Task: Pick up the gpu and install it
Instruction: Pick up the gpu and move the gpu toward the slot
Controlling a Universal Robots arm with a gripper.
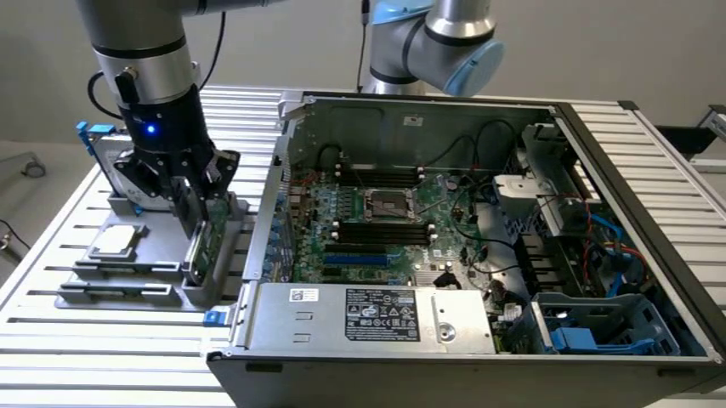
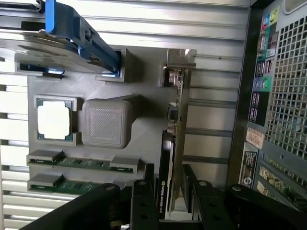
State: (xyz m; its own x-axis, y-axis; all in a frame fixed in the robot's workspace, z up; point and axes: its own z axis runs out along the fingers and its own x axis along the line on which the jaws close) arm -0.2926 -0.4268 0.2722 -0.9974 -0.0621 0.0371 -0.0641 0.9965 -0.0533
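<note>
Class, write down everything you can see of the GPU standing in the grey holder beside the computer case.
The gpu is a thin rectangular card, standing on its long edge in a slot of the grey holder. Its green circuit-board face turns toward the computer case, and a black cover backs it. A silver metal bracket caps one end. The claw is down over the opposite end. Whether it grips cannot be told.

Exterior view: high, oblique, far. Wrist view: close, straight down. Shared: parts tray (image 1: pixel 159 246).
</note>
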